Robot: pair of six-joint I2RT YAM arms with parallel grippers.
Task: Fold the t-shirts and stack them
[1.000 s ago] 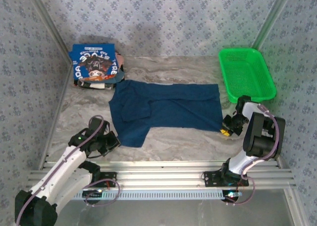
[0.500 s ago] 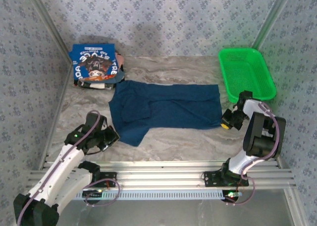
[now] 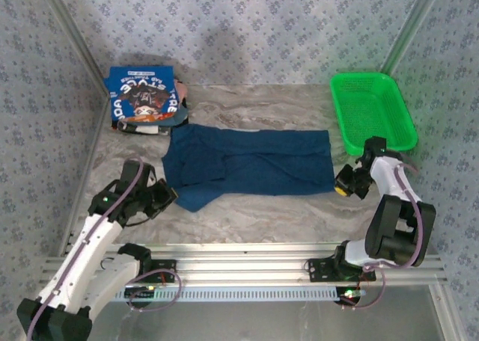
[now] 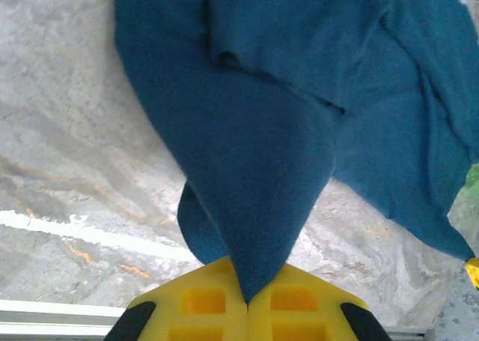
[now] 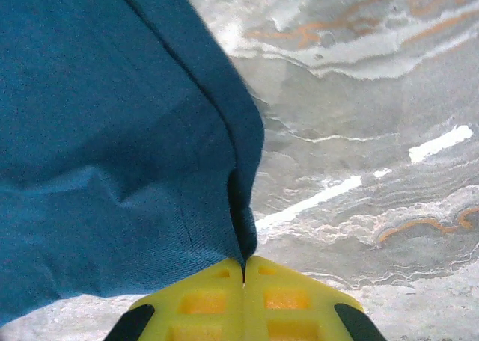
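A dark navy t-shirt [image 3: 251, 160] lies spread across the middle of the table, print hidden. My left gripper [image 3: 166, 197] is shut on its near left sleeve tip [image 4: 251, 229], the cloth pulled to a point between the yellow fingers [image 4: 202, 300]. At the shirt's near right corner [image 5: 238, 232] my right gripper [image 3: 343, 184] is shut, pinching the hem between its yellow fingers [image 5: 288, 296]. A folded brighter blue t-shirt [image 3: 142, 94] with white lettering and a dark graphic sits on a small stack at the back left.
A green mesh basket [image 3: 373, 109] stands at the back right, just beyond my right arm. Patterned walls close in both sides and the back. Metal rails [image 3: 247, 262] run along the near table edge. Bare marble table [image 3: 262, 210] lies in front of the shirt.
Both grippers have moved away from the near edge with the shirt's near corners in them. The shirt's near edge has drawn back and its hanging left flap has shortened.
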